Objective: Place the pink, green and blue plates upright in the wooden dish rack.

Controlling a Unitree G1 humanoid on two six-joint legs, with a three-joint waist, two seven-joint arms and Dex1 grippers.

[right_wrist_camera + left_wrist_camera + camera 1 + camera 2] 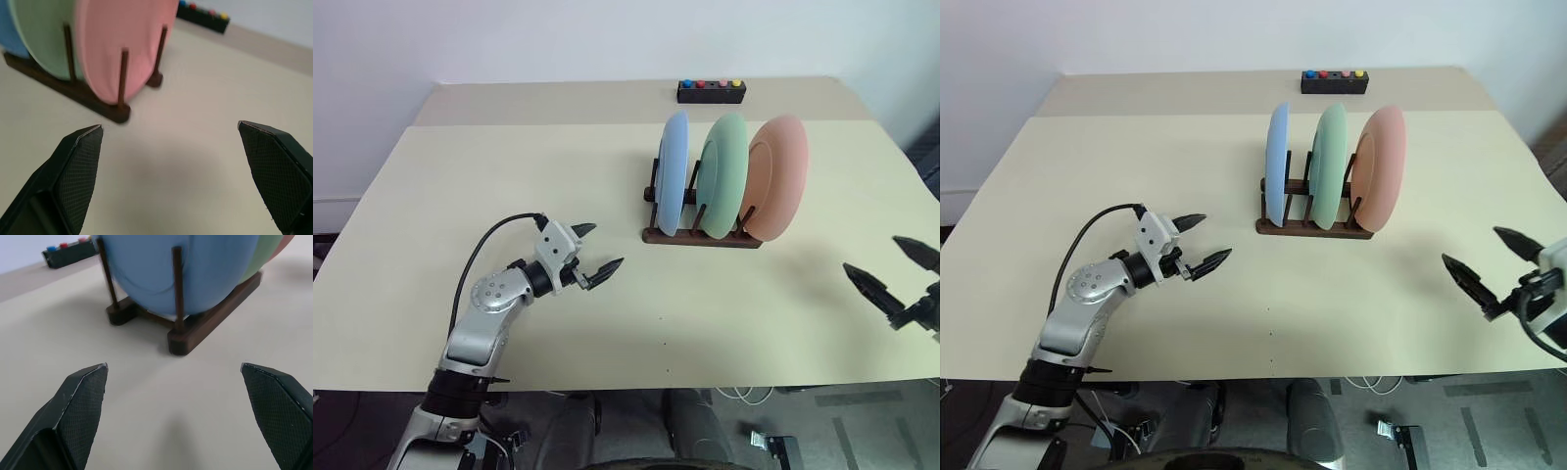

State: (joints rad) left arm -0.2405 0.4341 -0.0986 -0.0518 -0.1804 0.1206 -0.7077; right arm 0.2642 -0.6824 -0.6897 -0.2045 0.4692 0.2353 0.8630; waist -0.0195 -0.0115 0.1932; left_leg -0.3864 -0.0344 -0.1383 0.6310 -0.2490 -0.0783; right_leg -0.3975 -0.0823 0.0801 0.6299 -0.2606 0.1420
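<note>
seemingly the loading is finished: the blue plate (674,172), green plate (723,174) and pink plate (779,177) stand upright in the wooden dish rack (701,235). left gripper (591,253) and right gripper (891,264) hang spread and empty, either side of the rack (nothing left to grasp), so next is just retreat.

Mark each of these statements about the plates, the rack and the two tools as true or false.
1. All three plates stand upright in the rack. True.
2. The green plate stands between the blue plate and the pink plate. True.
3. The left tool is shut on the blue plate. False: it is open, empty and away from the rack.
4. The button box sits between the rack and the robot. False: it lies beyond the rack, near the table's far edge.
5. The right tool is open and holds nothing. True.
</note>
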